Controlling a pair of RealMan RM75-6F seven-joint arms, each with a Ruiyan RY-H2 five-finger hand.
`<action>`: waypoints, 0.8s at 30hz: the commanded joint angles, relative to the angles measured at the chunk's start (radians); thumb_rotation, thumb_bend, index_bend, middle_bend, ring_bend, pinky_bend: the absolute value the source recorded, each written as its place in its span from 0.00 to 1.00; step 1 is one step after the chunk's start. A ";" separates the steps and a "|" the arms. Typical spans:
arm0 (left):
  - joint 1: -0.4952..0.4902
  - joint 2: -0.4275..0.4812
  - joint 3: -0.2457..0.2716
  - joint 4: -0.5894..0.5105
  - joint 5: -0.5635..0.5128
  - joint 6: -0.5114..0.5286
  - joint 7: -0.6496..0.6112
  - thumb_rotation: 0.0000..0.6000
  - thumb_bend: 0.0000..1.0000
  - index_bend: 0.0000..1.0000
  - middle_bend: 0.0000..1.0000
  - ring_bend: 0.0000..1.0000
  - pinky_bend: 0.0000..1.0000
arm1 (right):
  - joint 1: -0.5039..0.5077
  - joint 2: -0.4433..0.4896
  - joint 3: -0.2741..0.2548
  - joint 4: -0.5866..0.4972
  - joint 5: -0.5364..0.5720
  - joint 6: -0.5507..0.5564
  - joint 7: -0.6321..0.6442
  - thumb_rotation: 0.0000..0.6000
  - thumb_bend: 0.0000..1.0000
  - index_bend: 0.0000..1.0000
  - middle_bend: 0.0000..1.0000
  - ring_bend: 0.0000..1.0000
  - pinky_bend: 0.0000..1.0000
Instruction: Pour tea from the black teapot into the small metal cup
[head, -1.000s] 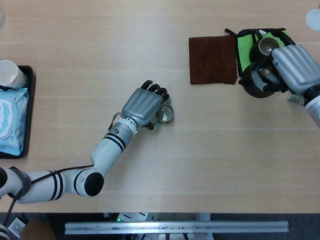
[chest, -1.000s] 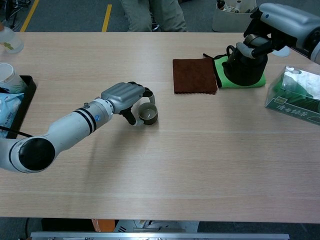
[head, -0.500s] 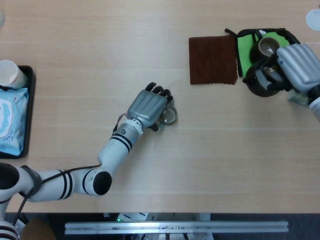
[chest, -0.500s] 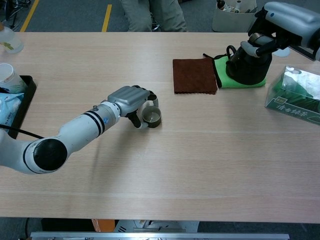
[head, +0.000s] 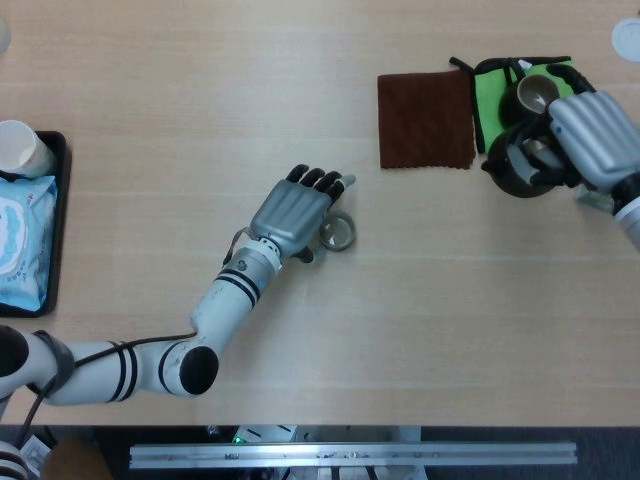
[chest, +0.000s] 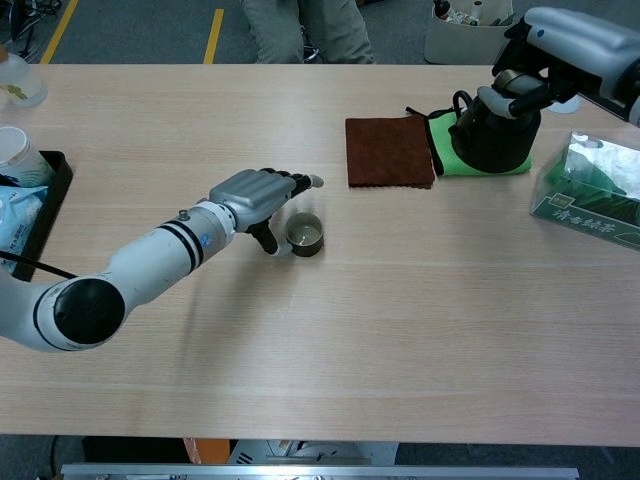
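Black teapot (head: 520, 160) at the near edge of the green mat (chest: 488, 160), right hand (head: 592, 135) wrapped over its top, apparently gripping. Likely heavy, rigid, sloshing; best held by the handle. Small metal cup (chest: 303, 233) well left of the mat, contents unclear. Left hand (chest: 256, 196) beside it, fingers spread, holding nothing.

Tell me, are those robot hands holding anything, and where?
The right robot hand grips the black teapot at its top. The left robot hand has opened beside the metal cup, holding nothing.
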 joint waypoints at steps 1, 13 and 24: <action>0.008 0.023 0.001 -0.025 0.005 0.022 0.001 1.00 0.27 0.00 0.09 0.08 0.08 | 0.001 -0.002 -0.001 -0.005 -0.002 -0.001 -0.003 0.85 0.45 0.98 0.91 0.95 0.09; 0.100 0.202 0.017 -0.127 0.065 0.159 -0.043 1.00 0.27 0.01 0.10 0.08 0.08 | 0.034 -0.050 -0.002 -0.029 0.001 -0.022 -0.052 0.87 0.45 0.98 0.91 0.95 0.09; 0.279 0.420 0.068 -0.223 0.293 0.354 -0.250 1.00 0.27 0.02 0.10 0.08 0.09 | 0.078 -0.120 0.002 -0.032 0.050 -0.032 -0.134 0.87 0.45 0.98 0.91 0.95 0.09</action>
